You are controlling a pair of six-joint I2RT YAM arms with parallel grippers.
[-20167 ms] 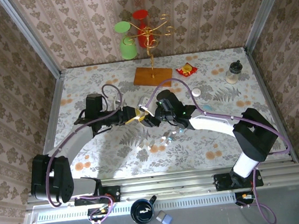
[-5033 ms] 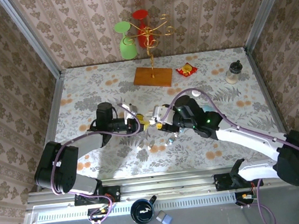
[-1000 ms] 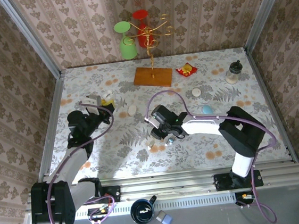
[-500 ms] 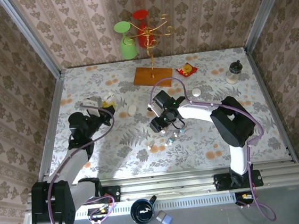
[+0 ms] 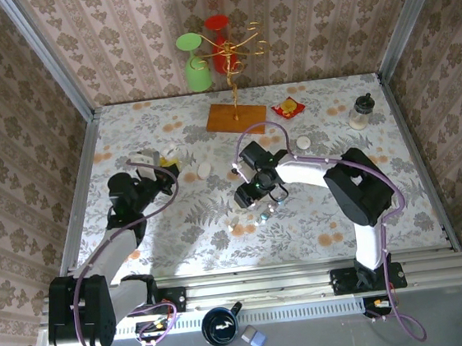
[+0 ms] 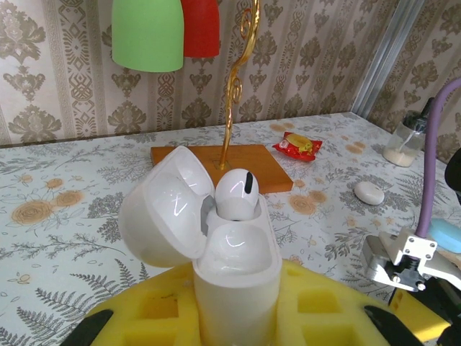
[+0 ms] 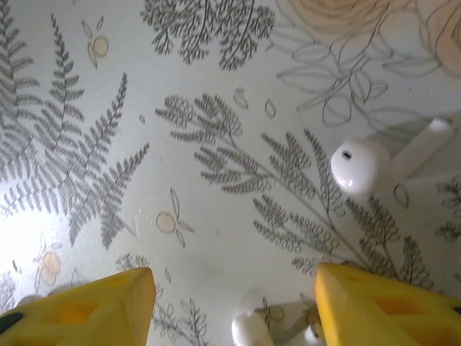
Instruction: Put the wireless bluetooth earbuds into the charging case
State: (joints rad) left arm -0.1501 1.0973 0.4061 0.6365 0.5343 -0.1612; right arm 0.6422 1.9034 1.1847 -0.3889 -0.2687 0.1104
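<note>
My left gripper [image 6: 238,321] is shut on a white charging case [image 6: 234,267], held upright with its lid [image 6: 164,209] swung open to the left. One white earbud [image 6: 236,192] sits in the case. In the top view that gripper [image 5: 162,158] is at the left of the table. My right gripper [image 7: 234,303] is open and points down at the tablecloth; in the top view it [image 5: 245,196] hangs mid-table. A white earbud [image 7: 359,168] lies ahead and to the right of its jaws. Another earbud [image 7: 252,331] lies between the yellow fingertips [image 7: 90,306]. Loose earbuds [image 5: 262,214] lie just below the gripper.
A gold cup stand on a wooden base [image 5: 236,118] holds a green cup [image 5: 197,73] and a red cup [image 5: 219,42] at the back. A red packet [image 5: 289,107], a jar [image 5: 362,111] and white pebble-like cases [image 5: 303,142] [image 5: 204,169] lie around.
My right gripper's jaws have widened and its wrist has moved down toward the table and slightly right, with the arm folding in. The left gripper keeps holding the open case, almost still.
</note>
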